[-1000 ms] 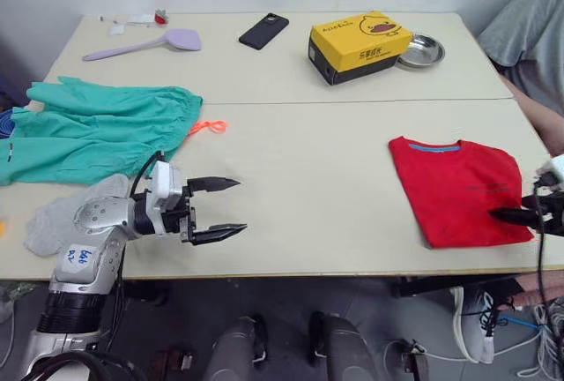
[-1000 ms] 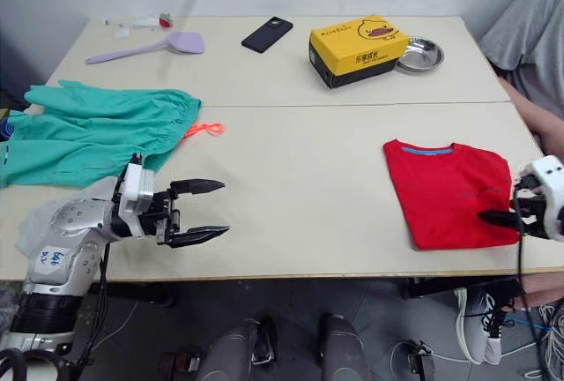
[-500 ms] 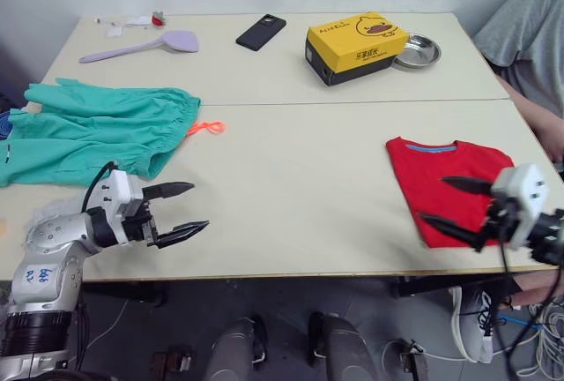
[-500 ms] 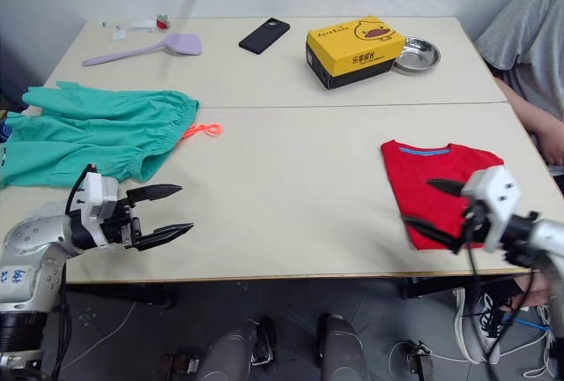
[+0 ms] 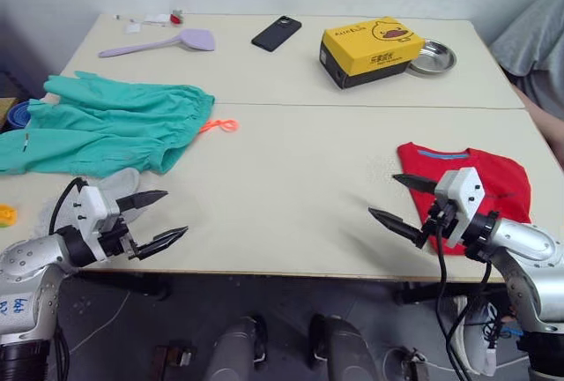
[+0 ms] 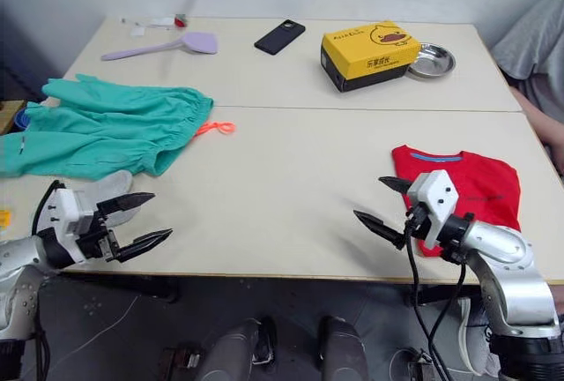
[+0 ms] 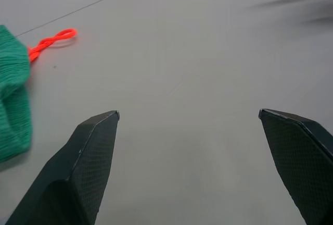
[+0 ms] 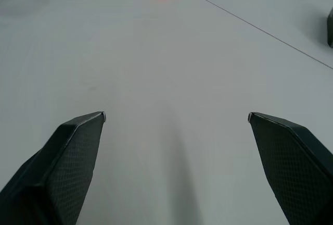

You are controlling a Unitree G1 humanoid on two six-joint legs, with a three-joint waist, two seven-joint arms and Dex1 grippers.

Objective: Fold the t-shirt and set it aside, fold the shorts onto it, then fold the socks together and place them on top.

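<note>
The red t-shirt (image 5: 493, 183) lies folded near the table's front right edge, blue collar strip facing the far side. My right gripper (image 5: 382, 195) hovers open just left of it, holding nothing. The teal-green shorts (image 5: 106, 125) are spread out at the left, their orange drawstring (image 5: 220, 125) trailing toward the middle. The grey socks (image 5: 116, 185) lie in front of the shorts, partly hidden behind my left arm. My left gripper (image 5: 175, 212) is open and empty at the front left edge, just right of the socks.
Along the far side sit a lilac spatula (image 5: 167, 43), a black phone (image 5: 276, 33), a yellow box (image 5: 379, 43) and a metal bowl (image 5: 434, 56). A person in grey (image 5: 538, 28) sits at the right end. A seam (image 5: 352, 105) crosses the table's middle.
My right gripper came off the t-shirt's right edge, opened and swung left past the shirt. My left gripper drew back toward the front left, still open. The camera shifted.
</note>
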